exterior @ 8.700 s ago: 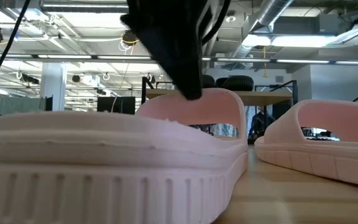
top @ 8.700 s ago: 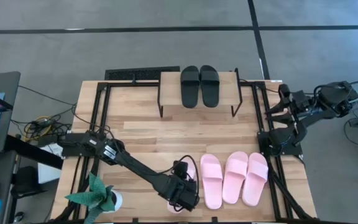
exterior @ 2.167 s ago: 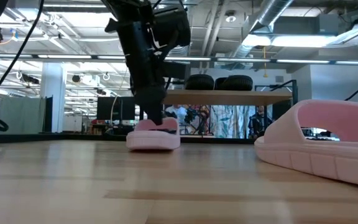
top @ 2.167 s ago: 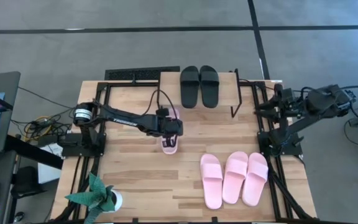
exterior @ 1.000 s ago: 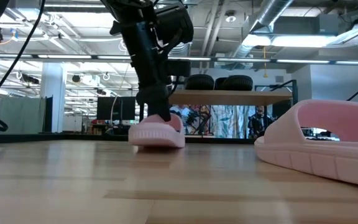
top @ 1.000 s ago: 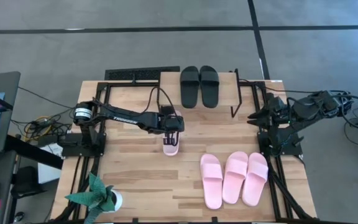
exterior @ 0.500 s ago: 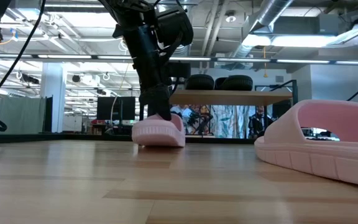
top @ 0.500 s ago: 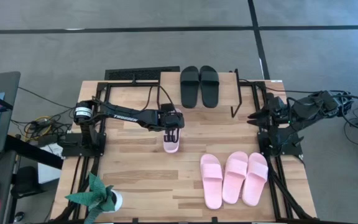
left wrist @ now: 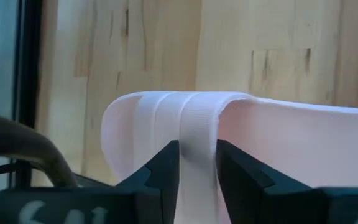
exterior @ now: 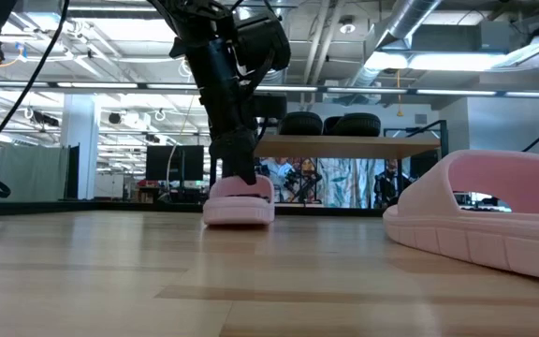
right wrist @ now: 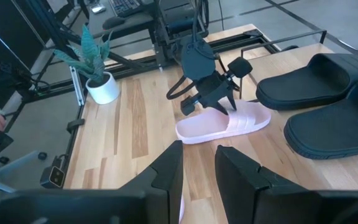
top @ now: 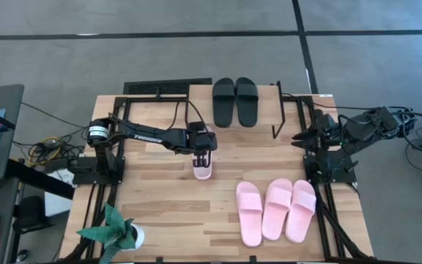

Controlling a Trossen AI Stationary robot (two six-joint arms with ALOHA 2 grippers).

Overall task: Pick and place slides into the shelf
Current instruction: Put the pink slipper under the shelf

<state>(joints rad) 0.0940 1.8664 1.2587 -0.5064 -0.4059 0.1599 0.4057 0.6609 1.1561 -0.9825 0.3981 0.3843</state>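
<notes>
Mid-surface, left gripper [top: 203, 147] jaws straddle the strap of a pink slide [top: 202, 168] lying flat, grip unclear. Right gripper [top: 299, 138] idle at right edge, jaws slightly apart, empty.

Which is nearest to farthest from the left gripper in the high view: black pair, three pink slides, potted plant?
From the left gripper:
1. Black pair, toward the table's far edge.
2. Three pink slides, near edge, right side.
3. Potted plant, near-left corner; not much farther than the pink slides.
</notes>
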